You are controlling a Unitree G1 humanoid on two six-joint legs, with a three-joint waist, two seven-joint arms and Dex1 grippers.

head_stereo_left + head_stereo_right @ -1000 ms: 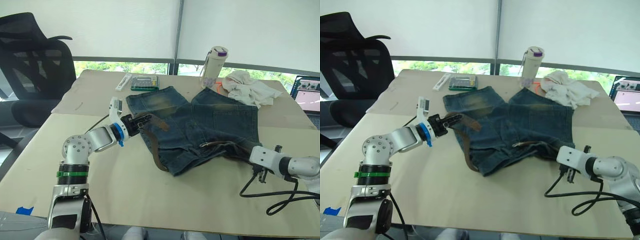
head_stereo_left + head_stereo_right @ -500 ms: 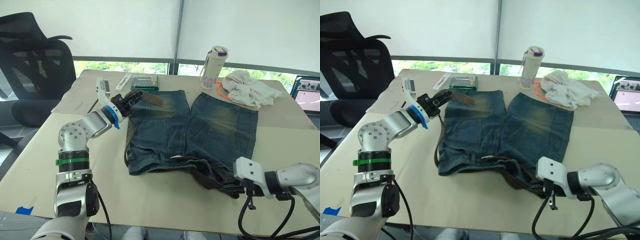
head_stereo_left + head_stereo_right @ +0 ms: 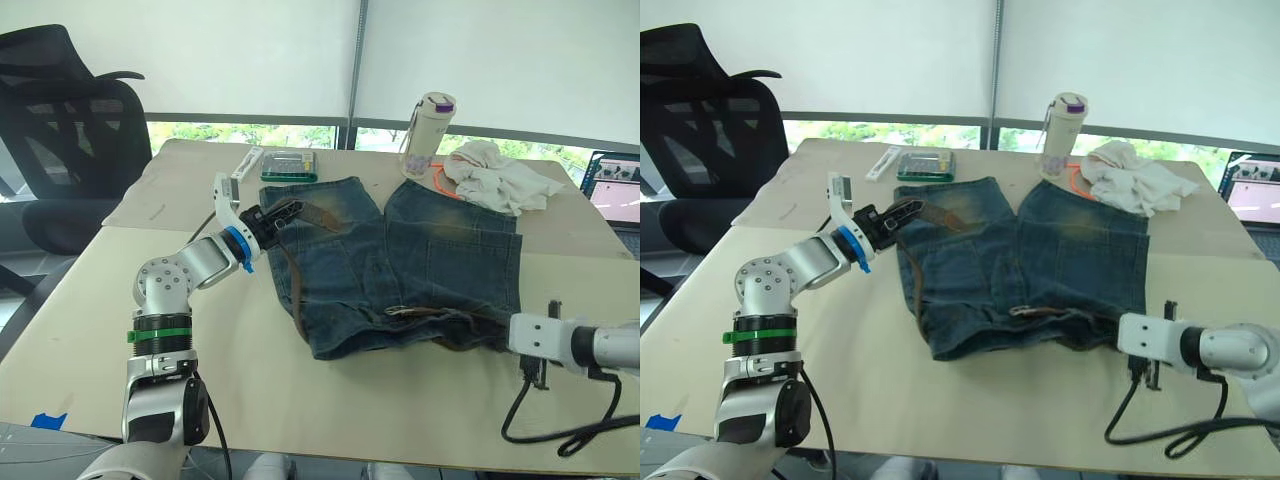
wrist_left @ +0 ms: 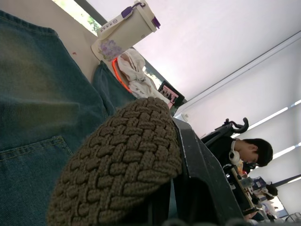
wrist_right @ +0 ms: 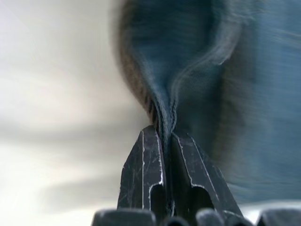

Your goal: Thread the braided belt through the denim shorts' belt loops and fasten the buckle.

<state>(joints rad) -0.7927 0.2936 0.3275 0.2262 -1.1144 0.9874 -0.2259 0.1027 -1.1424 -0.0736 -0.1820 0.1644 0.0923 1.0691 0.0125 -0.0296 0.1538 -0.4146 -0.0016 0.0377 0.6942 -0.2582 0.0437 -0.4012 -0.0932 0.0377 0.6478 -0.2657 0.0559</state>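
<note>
denim shorts (image 3: 410, 265) pinched at waistband by right hand (image 5: 164, 136), braided belt (image 4: 122, 174) clamped in left hand (image 3: 272, 220); advised steady tension, strap fed flat.

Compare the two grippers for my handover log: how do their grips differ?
The left gripper is shut on the dark brown braided belt at the far-left corner of the faded blue denim shorts. The right gripper pinches a fold of the shorts' near-right edge. Both are closed.
</note>
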